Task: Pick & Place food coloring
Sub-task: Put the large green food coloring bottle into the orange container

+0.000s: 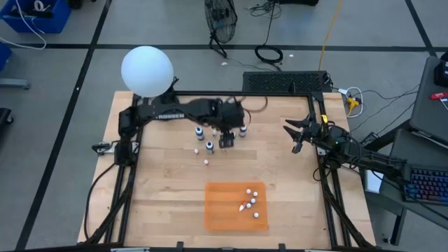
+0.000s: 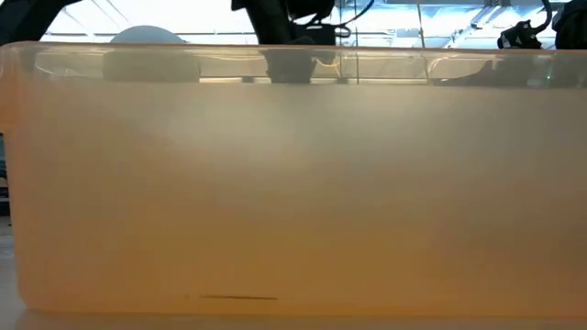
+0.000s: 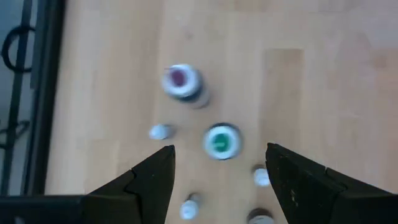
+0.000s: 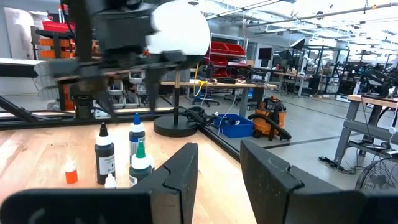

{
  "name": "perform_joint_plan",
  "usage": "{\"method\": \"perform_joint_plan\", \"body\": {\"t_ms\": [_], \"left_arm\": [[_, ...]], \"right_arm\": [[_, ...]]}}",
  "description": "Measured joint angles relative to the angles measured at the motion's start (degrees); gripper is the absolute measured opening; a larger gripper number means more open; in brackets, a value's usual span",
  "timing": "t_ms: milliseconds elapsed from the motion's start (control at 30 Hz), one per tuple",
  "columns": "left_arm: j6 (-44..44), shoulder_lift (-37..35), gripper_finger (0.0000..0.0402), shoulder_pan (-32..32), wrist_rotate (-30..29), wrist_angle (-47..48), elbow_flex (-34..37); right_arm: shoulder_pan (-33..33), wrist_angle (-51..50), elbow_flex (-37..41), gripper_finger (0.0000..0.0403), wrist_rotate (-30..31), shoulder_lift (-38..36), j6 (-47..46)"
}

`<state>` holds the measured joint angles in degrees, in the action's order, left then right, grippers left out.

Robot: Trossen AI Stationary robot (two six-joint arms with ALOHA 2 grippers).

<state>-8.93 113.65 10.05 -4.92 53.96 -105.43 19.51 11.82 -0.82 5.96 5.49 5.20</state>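
Note:
Dark round food coloring bottles stand upright on the wooden table near its far middle, with tiny white droppers beside them. Several more small white droppers lie in the orange bin. My left gripper hangs open above the bottle group. In the left wrist view its fingers stand either side of a green-topped bottle, apart from it, with a purple-topped bottle beyond. My right gripper waits open toward the table's right side and faces the bottles.
A white ball-shaped lamp stands at the table's far left corner. The black frame rails run along the table's sides. In the low view a blurred orange surface fills almost everything; only the arms' tops show.

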Motion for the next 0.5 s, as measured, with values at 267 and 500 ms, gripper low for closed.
{"method": "perform_joint_plan", "body": {"t_ms": [267, 500], "left_arm": [[-2.9, 5.3, 0.0250, -4.8, -7.6, -0.7, 0.1], [-0.7, 6.4, 0.0250, -3.8, -14.3, -1.3, 0.0]], "right_arm": [[0.0, -0.1, 0.0, 0.0110, 0.0, 0.4, 0.0], [0.0, 0.0, 0.0, 0.0111, 0.0, 0.4, 0.0]]}}
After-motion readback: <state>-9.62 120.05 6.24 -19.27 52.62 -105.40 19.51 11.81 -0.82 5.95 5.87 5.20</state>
